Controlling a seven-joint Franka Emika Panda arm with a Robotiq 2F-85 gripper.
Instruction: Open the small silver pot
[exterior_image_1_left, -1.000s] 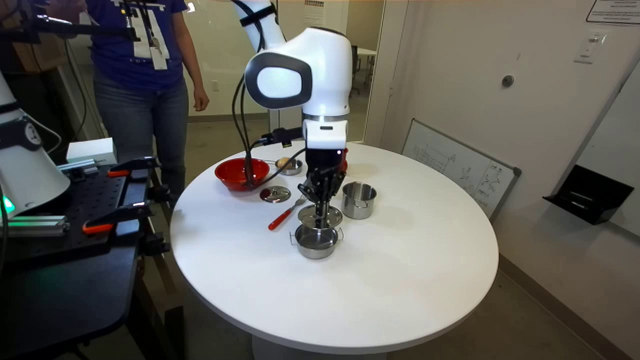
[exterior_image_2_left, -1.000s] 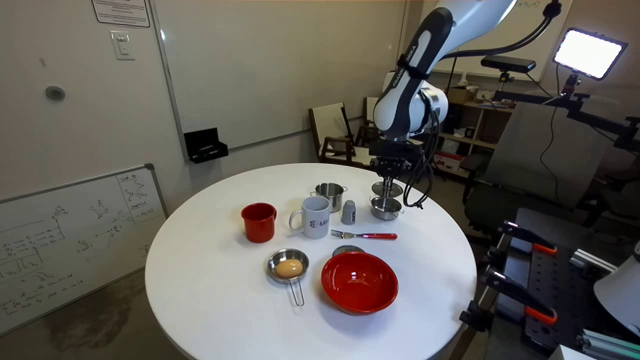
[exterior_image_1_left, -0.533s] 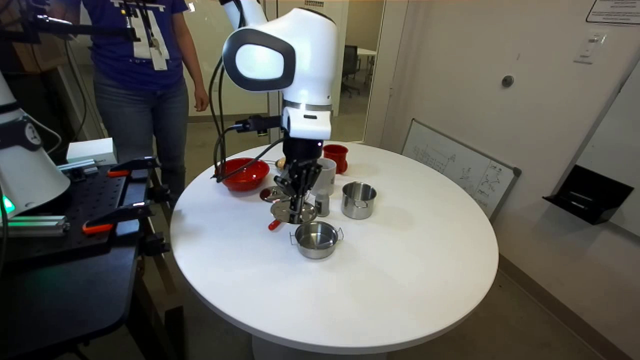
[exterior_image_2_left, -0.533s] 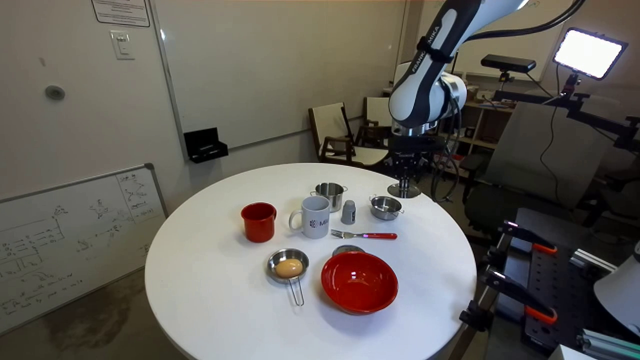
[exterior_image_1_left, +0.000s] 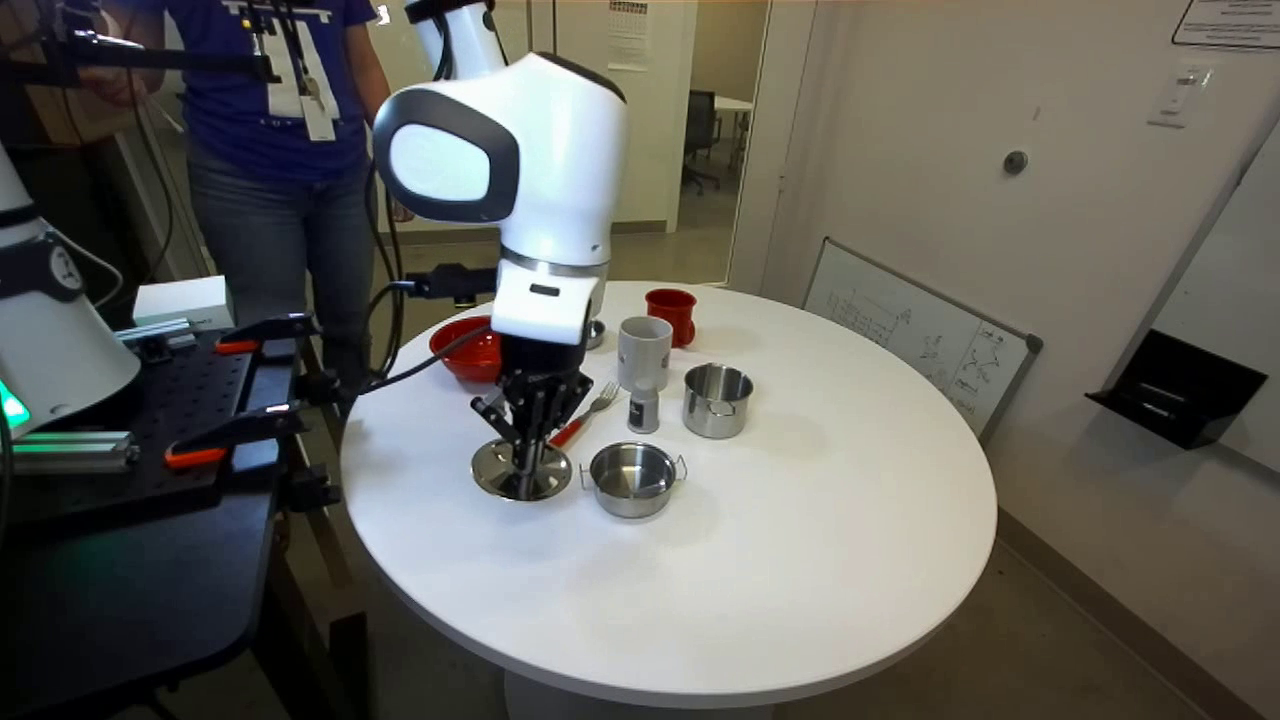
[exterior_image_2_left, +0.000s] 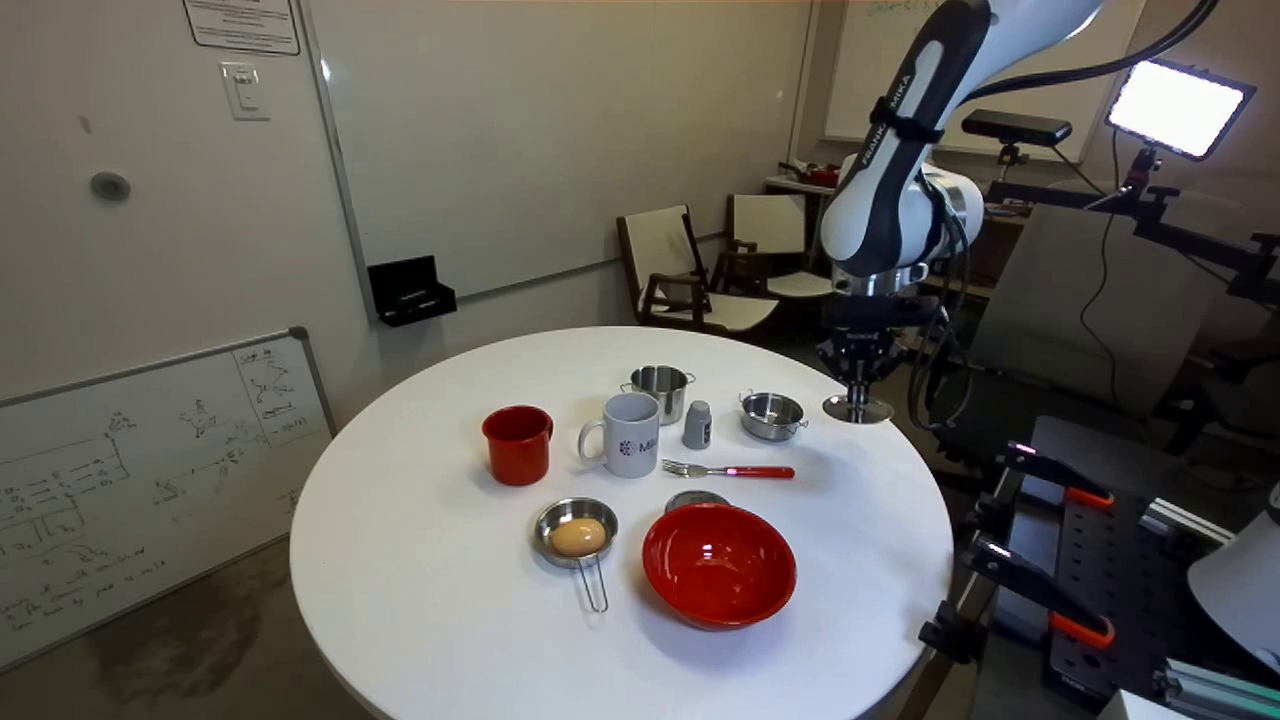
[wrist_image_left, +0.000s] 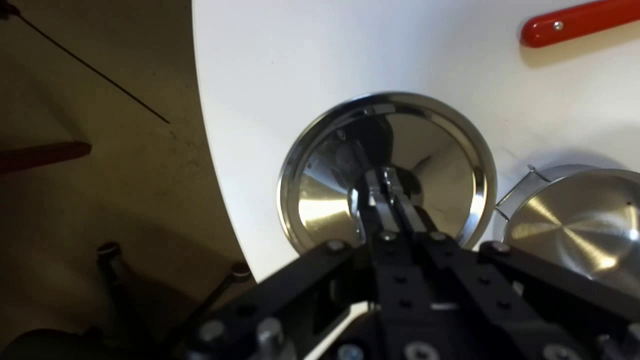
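The black tool is narrow, gripping a round, shiny silver metal lid by its centre over the round white table. Just beside the lid, the small, low, round silver metal pot stands uncovered on the table, with a red-handled metal fork and a taller silver metal cylindrical container nearby.

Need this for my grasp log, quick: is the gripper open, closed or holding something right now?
Gripper: closed, holding the shiny round lid at its middle, off the small silver pot.
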